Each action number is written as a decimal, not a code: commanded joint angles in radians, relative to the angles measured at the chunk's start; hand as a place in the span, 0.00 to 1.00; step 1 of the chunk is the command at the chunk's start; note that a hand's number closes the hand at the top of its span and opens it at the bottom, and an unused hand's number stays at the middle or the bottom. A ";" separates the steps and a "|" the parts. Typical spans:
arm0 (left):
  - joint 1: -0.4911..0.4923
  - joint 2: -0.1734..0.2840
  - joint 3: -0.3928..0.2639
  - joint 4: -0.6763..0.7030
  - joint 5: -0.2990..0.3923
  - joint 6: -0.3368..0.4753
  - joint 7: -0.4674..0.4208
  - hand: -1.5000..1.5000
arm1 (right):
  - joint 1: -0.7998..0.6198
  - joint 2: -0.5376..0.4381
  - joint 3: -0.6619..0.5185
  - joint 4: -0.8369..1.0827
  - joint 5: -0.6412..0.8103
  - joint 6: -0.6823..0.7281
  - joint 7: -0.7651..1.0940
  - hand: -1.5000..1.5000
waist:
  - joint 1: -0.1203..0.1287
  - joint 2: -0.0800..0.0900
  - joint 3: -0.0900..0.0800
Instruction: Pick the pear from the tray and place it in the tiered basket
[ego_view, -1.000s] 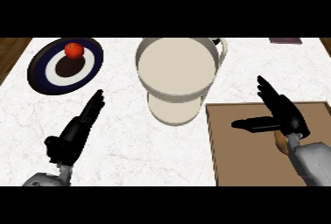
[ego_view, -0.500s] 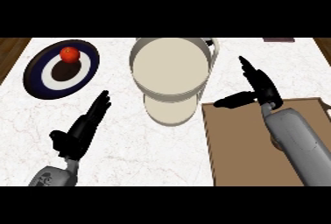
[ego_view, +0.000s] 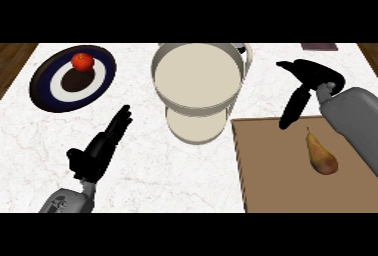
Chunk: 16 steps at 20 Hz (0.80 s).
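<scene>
Lying on brown tray (ego_view: 266, 175) — yellow-brown pear (ego_view: 320, 156), stem up, right hand (ego_view: 310, 80) above, fingers straight, empty

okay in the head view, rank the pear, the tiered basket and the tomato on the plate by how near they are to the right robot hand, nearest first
Measured from the right robot hand, at the view's upper right:
1. Pear, just below the fingertips, lying on the brown tray.
2. Tiered basket, to the hand's left, at the centre top.
3. Tomato, far left, on the dark plate.
</scene>
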 joint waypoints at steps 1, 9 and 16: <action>-0.018 -0.014 -0.008 0.005 -0.006 0.003 0.015 0.50 | -0.138 -0.060 0.073 0.014 -0.030 0.318 0.147 0.00 | 0.004 0.000 0.001; -0.015 -0.009 0.042 0.079 -0.001 -0.021 -0.048 0.50 | -0.193 0.052 0.085 0.081 -0.139 0.462 0.310 0.00 | -0.024 0.001 0.005; 0.006 -0.019 0.042 0.018 -0.006 -0.008 -0.007 0.50 | -0.168 0.053 0.119 0.007 -0.086 0.347 0.373 0.00 | -0.034 -0.004 0.006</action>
